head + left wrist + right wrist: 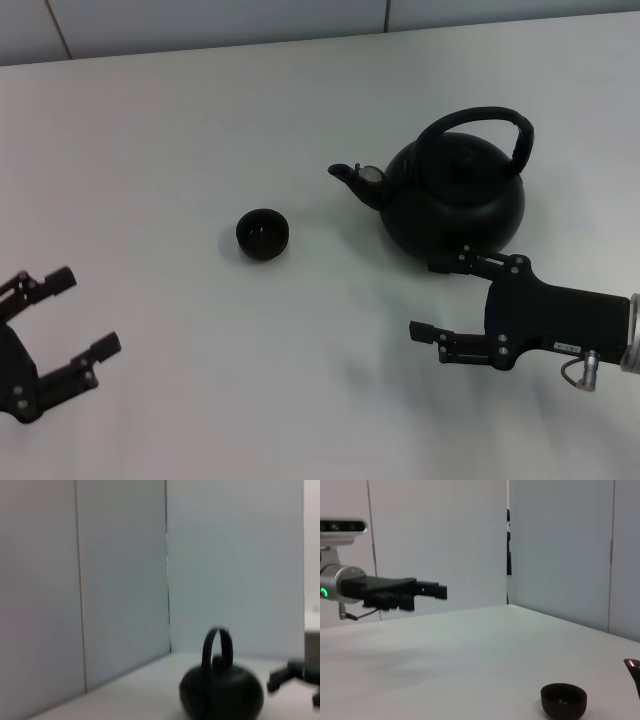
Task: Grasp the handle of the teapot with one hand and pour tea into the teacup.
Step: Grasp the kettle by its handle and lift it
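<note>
White desk [200, 120] with pale panelled walls [120, 570] behind it, carrying 1 teapot and 1 teacup. The teapot [455, 200] stands upright on the robot's right half of the desk, spout toward the teacup; its squat matte black body looks rigid and probably heavy, more so if filled, so it is likely to swing under a high grip. The handle [478, 122], a thick arched hoop over the lid, appears stiff and wrapped, hence not slippery; the top of the arch, centred above the body, is judged the best place to take hold for a controlled tilt. The right tool [428, 298] lies just in front of the teapot, low, its 2 fingers spread apart and holding nothing. The left tool [82, 312] is moving above the desk's front left, fingers also apart, well clear. The teacup [263, 234], small, light and easily tipped, sits near the spout, apart from it.
</note>
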`<control>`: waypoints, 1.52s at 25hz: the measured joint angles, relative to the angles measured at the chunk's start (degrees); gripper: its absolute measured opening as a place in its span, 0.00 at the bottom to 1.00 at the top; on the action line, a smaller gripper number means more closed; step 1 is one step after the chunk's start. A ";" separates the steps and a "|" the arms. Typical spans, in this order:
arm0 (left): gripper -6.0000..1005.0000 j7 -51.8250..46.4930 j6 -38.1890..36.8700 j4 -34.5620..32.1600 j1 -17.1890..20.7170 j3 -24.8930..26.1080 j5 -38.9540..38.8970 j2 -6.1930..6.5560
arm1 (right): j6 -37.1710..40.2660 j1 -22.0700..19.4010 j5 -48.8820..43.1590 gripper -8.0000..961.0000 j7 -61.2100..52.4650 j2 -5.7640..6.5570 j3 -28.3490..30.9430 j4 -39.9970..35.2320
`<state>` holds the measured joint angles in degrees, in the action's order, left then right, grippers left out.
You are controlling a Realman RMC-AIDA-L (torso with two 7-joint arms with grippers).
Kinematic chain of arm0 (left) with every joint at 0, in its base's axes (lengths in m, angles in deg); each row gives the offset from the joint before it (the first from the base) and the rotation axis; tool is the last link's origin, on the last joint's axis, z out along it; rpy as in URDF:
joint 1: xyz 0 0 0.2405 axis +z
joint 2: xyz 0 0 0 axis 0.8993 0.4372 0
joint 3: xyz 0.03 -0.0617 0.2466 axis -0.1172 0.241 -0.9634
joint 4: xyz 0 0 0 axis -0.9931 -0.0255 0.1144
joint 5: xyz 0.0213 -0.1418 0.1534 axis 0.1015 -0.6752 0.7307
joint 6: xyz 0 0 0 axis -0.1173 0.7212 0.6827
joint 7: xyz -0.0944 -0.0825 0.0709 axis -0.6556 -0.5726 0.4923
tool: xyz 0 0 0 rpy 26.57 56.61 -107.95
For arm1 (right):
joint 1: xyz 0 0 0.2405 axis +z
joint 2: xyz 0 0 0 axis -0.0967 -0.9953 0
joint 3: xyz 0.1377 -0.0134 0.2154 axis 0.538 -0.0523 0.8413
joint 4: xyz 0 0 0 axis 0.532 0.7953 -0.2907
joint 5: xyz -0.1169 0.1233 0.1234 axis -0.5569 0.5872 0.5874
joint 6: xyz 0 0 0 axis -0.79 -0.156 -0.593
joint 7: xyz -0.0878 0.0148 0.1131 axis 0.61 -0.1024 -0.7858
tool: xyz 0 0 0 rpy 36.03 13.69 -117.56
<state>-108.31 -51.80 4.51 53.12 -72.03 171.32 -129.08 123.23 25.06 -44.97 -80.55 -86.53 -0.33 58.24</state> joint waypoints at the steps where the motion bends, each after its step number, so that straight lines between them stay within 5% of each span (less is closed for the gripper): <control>1: 0.80 0.96 1.83 -0.20 0.24 0.06 1.14 -0.05 | -0.20 -0.06 0.02 0.85 -0.08 0.03 0.00 0.00; 17: 0.80 1.23 8.28 -0.39 -0.17 0.14 3.58 0.21 | 0.61 -0.74 4.83 0.85 1.93 -0.12 -0.01 4.18; 22: 0.80 1.15 7.84 -0.41 -0.27 0.73 3.37 -0.26 | 1.79 -3.61 17.40 0.85 12.55 -0.26 0.10 16.43; 25: 0.80 1.11 7.63 -0.41 -0.29 1.01 3.33 -0.36 | 2.07 -4.76 27.76 0.85 28.17 -0.41 2.01 30.61; 26: 0.80 1.11 7.61 -0.41 -0.30 1.02 3.41 -0.31 | 2.07 -5.20 32.36 0.85 38.86 -0.52 5.37 38.72; 31: 0.80 1.10 7.52 -0.41 -0.30 1.05 3.42 -0.23 | 1.62 -7.88 35.10 0.85 54.80 -0.59 18.96 50.39; 38: 0.80 1.10 7.50 -0.40 -0.11 1.08 3.28 -0.29 | -1.16 -7.82 35.54 0.85 55.50 -0.56 23.06 50.35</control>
<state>-107.20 -44.30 4.10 53.01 -70.95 174.60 -129.37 122.07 17.24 -9.43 -25.05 -87.09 22.73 108.59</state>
